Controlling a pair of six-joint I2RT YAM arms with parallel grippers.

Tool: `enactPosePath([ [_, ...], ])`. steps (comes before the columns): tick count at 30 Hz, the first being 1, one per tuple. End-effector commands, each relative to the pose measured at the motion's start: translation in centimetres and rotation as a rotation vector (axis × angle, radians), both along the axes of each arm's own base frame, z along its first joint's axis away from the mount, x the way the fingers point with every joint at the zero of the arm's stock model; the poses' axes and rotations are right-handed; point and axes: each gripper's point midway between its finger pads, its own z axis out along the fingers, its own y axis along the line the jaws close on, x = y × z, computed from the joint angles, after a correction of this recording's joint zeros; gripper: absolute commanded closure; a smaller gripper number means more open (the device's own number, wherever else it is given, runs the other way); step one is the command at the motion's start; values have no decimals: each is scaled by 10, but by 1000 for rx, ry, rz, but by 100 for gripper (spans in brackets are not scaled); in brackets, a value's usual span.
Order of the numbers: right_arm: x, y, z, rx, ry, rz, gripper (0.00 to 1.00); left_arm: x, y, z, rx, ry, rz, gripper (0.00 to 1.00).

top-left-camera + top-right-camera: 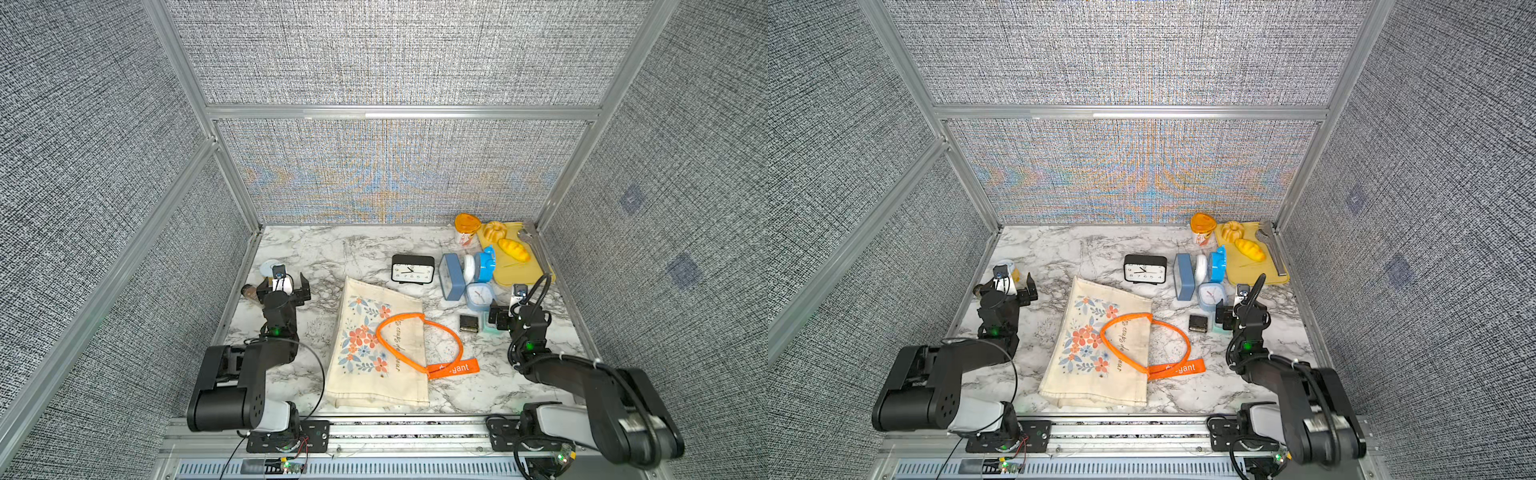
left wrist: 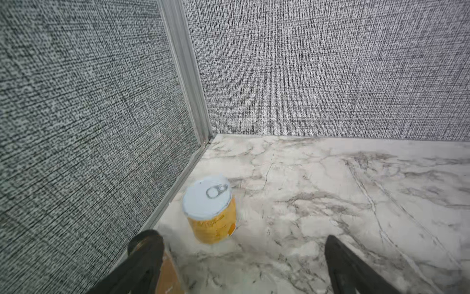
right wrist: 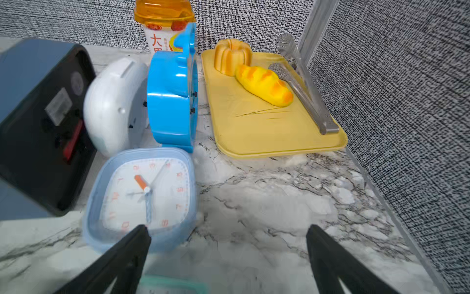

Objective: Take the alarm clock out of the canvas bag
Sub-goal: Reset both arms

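Note:
The cream canvas bag (image 1: 374,374) (image 1: 1092,374) lies flat mid-table, flower print up. Its orange handles (image 1: 415,328) and orange tag (image 1: 455,368) point right. No alarm clock shows inside it. Several alarm clocks sit on the marble to its right: a black one (image 1: 412,269), a slate-blue one (image 1: 451,276), a bright blue one (image 3: 173,91), and a pale blue square one (image 3: 142,196) (image 1: 480,296). My right gripper (image 1: 509,309) (image 3: 228,229) hangs open just this side of the square clock, over a teal-rimmed thing (image 3: 173,285). My left gripper (image 1: 282,284) (image 2: 239,239) is open and empty near the left wall.
A yellow can (image 2: 211,211) stands ahead of the left gripper, and a brown thing (image 2: 167,275) lies by one finger. At back right a yellow tray (image 1: 519,270) holds toy breads and tongs, with an orange-lidded cup (image 1: 467,226) beside it. A small black block (image 1: 468,323) lies beside the handles.

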Motion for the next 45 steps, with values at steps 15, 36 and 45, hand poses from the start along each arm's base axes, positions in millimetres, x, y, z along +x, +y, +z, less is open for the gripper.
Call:
enactPosePath([
  [15, 23, -14, 8, 58, -124, -58, 1, -18, -30, 9, -86, 107, -164, 1],
  [36, 33, -14, 4, 81, -87, -35, 1, -39, -27, -25, -47, -46, -155, 1],
  [45, 33, -14, 3, 80, -84, -35, 1, -40, -28, -25, -44, -49, -160, 1],
])
